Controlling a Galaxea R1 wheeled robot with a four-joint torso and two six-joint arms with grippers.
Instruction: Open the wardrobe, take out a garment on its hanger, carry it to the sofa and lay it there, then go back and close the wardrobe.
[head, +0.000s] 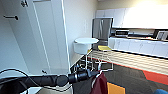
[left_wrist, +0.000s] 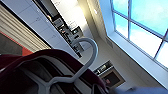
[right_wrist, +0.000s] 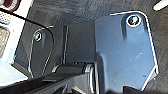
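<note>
Kitchenette w/ white cabinets (head: 140, 46) ahead, left gripper (head: 96, 73) clamped on hanger (left_wrist: 85, 65), garment (head: 100, 85) hanging below it; carry step, prob needs steady hold toward sofa (head: 160, 91).

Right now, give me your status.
Left tool carrying hanger, jacket hanging from it. Wardrobe close on left. Round table and stools ahead.

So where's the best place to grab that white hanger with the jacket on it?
Grip the hanger at its neck, just under the curved hook, coming in level from the side: the maroon jacket drapes over the shoulders below, leaving only that thin stem bare. The left gripper is there now.
</note>
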